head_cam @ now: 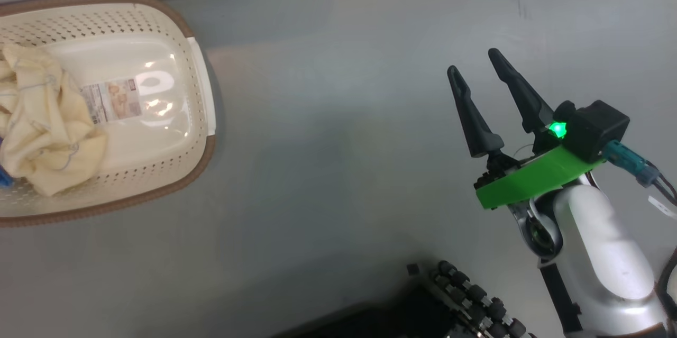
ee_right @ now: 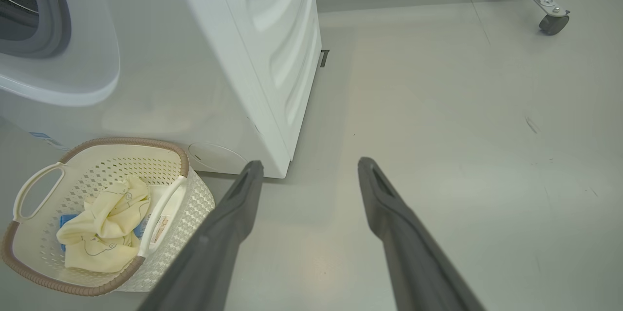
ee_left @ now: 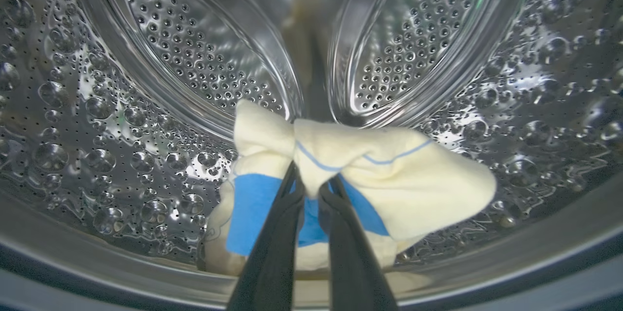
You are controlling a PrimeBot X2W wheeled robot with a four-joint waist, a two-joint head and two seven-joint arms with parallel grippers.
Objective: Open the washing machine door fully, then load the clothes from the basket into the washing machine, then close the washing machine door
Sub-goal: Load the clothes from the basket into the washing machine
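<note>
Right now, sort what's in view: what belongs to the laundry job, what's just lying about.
Job: machine; drum; held cloth, in the shut left tool; basket; basket cloth; right tool, open.
Lying about: caster; floor scuff.

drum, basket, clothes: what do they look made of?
drum: looks like polished stainless steel; mirror glare, embossed bumps, punched holes.
basket: likely moulded plastic, glossy cream; sharp highlights on its floor, perforated walls, woven-look brown rim.
clothes: soft matte fabric, possibly cotton; limp folds and creases.
</note>
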